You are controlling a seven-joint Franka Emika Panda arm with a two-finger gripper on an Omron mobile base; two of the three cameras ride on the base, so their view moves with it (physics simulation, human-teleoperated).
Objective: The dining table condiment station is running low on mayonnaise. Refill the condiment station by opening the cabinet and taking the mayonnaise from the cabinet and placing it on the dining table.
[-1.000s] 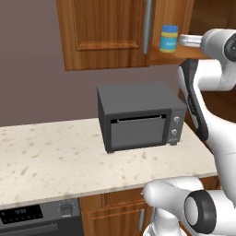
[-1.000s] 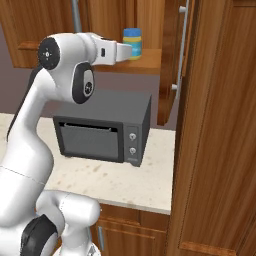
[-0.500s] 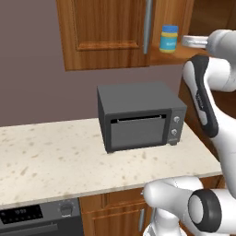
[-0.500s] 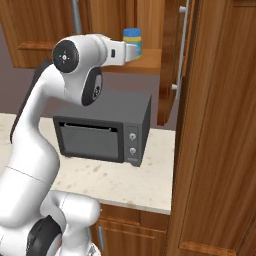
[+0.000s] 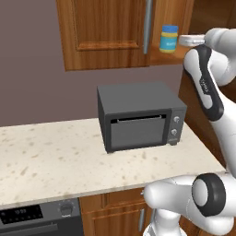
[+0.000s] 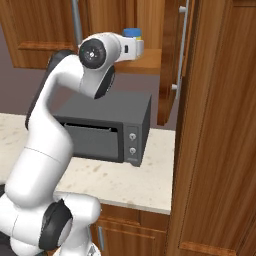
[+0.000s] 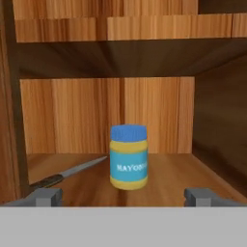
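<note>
Mayonnaise (image 7: 128, 157) upright, centred ahead of spread gripper (image 7: 123, 197), untouched.

In the right base view, the mayonnaise (image 6: 132, 33) is largely hidden behind the arm. The knife (image 7: 67, 173) handle is partly hidden behind a fingertip. The cabinet (image 5: 110, 32) is cut off at the top edge.

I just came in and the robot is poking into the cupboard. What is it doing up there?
The robot is reaching for the mayonnaise, a little jar with a blue lid standing on the shelf of the cabinet, whose right door is open. Its hand is open and lined up with the jar, but not touching it yet. A knife lies beside the jar. Below sits a dark toaster oven.
</note>
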